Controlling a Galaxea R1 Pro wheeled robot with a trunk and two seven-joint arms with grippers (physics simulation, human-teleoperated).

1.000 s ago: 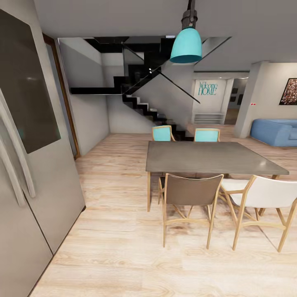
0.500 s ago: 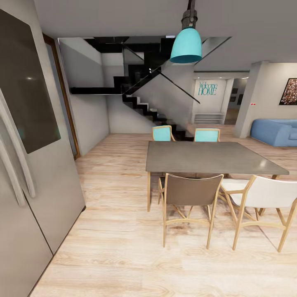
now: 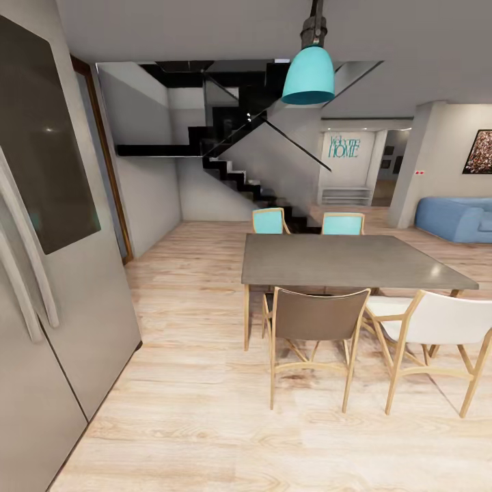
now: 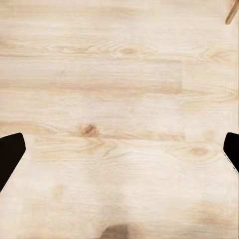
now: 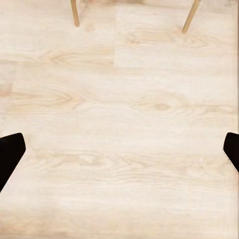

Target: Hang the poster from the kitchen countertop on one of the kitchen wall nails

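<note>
The poster is in view on the wall at the right; the kitchen countertop is out of view. My left gripper [image 4: 119, 152] hangs open over pale wooden floor, its two dark fingertips [image 4: 10, 154] far apart at the picture's sides with nothing between them. My right gripper [image 5: 119, 152] is open too, above the same floor, with dark fingertips [image 5: 10, 154] at both edges and two wooden chair legs [image 5: 74, 12] beyond it.
A grey dining table [image 3: 348, 263] on wooden legs stands ahead on the right, with a brown chair [image 3: 318, 328], a white chair [image 3: 437, 331] and two teal chairs [image 3: 270, 220]. A steel fridge [image 3: 41, 273] lines the left. Black stairs [image 3: 236, 171], a teal lamp [image 3: 309, 72], a blue sofa [image 3: 454, 219].
</note>
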